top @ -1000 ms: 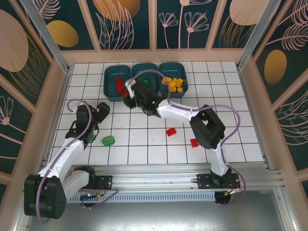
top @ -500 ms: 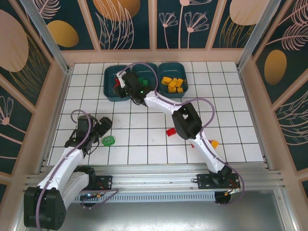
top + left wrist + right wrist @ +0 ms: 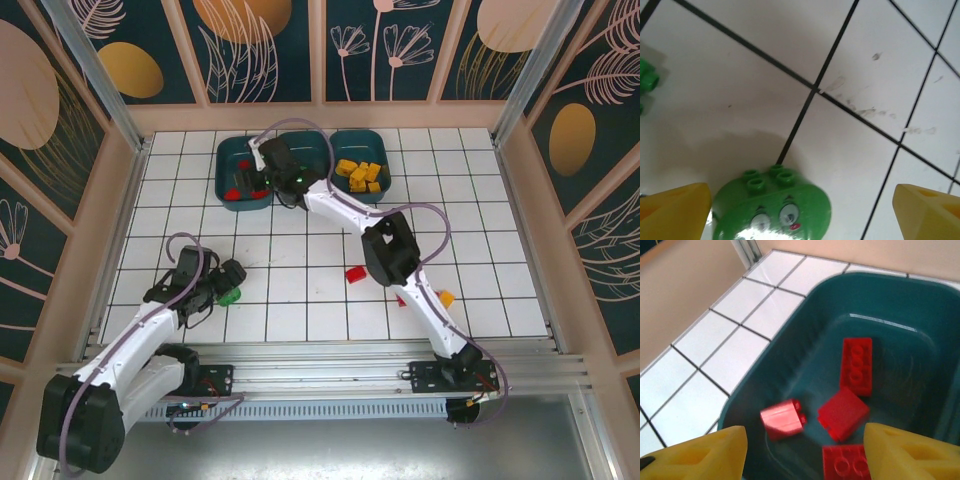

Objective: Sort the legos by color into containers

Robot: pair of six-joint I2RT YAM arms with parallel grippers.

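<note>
- Table [image 3: 480,200]: glossy white square tiles with dark grout lines, seen from above.
- Right arm [image 3: 340,205]: white and black with a lilac cable looped over it. It reaches from the near edge to the left tub and covers most of the middle tub [image 3: 318,150].
- Left arm [image 3: 140,335]: the same build, lying low along the table's near-left side.
- Three smooth, dark teal plastic tubs with rounded corners line the far edge. The left tub [image 3: 222,180] holds red bricks [image 3: 856,365] and the right tub [image 3: 384,160] holds yellow bricks [image 3: 360,175]. The middle tub's contents cannot be made out.
- Right claw [image 3: 805,455]: blocky yellow fingers [image 3: 700,455] spread wide with nothing between them, hanging above the left tub. Only the tips show, cut by the frame's bottom edge.
- Left claw [image 3: 800,210]: yellow fingers [image 3: 927,212] spread wide, low over the tile. The green brick [image 3: 772,207] sits between them, close beside one finger, and is not pinched.
- The green brick is rounded and shiny, with four studs and a printed cartoon face. Its lower part is cut off.
- Four red bricks lie in the left tub. One studded oblong is sharp, one [image 3: 782,419] is blurred, and one is cropped at the bottom.
- Loose red brick [image 3: 355,273]: on open tile near the table's middle. Another red one nearby is half hidden under the right arm.
- Orange brick [image 3: 446,297]: near the right side, just beside the right arm.
- Second green piece [image 3: 646,82]: cropped at the frame's left edge, its shape unclear.
</note>
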